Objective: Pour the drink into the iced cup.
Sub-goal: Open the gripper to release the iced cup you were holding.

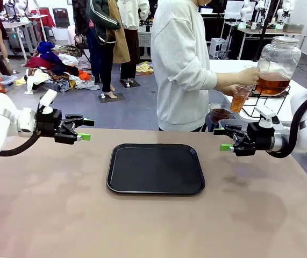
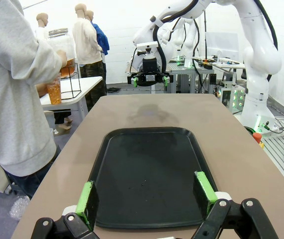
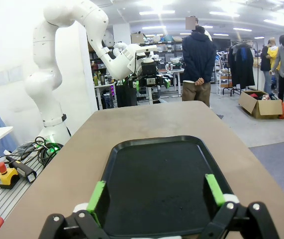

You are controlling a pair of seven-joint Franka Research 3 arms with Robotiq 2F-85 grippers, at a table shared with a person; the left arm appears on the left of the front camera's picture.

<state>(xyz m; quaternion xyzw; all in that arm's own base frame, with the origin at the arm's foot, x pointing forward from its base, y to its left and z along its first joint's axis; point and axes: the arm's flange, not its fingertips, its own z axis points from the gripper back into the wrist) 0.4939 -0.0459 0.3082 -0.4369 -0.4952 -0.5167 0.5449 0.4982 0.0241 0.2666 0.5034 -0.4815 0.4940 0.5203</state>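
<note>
At the upper right of the frame, the person's hand (image 1: 248, 77) held a clear cup (image 1: 240, 98) of the drink (image 1: 239, 100) against the glass dispenser (image 1: 276, 65). Both robot hands, left hand (image 1: 84, 129) and right hand (image 1: 221, 139), hung with fingers apart beside the black tray (image 1: 156, 169) on the table (image 1: 62, 215).

A flat black plastic tray (image 1: 155, 168) lies in the middle of the tabletop (image 1: 51, 209). Behind it stands a person (image 1: 183, 64), with a big glass jar (image 1: 277, 65) at their side.
</note>
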